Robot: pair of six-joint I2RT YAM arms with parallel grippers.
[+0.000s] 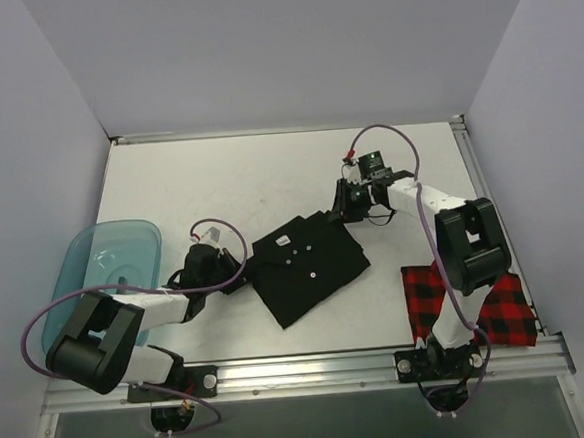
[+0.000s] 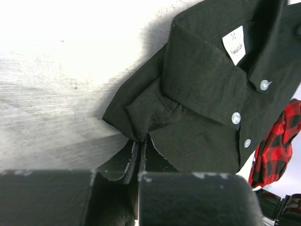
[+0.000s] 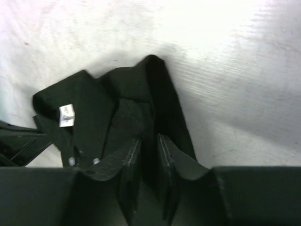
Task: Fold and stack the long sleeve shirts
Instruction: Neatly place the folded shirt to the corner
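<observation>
The table (image 1: 219, 179) is white and flat, with faint scratches and a few small marks. It shines bright under the light. Plain pale walls (image 1: 280, 49) stand on three sides of it. A metal rail (image 1: 303, 371) runs along the near edge, where the two arms are fixed.

The black shirt (image 1: 310, 268) lies folded in the middle of the table. Its white label (image 2: 234, 44) and small white buttons (image 2: 236, 117) face up.

The left gripper (image 1: 238, 281) is at the shirt's left edge. Its fingers (image 2: 127, 162) are pressed together on a bunched bit of black cloth. The right gripper (image 1: 344, 210) is at the shirt's far right corner. Its fingers (image 3: 129, 160) pinch a fold of the same shirt.

The red shirt (image 1: 509, 314) lies folded near the right front corner, partly under the right arm. It does not touch the black shirt.

A see-through blue tub (image 1: 122, 231) sits at the left edge of the table, beside the left arm.
</observation>
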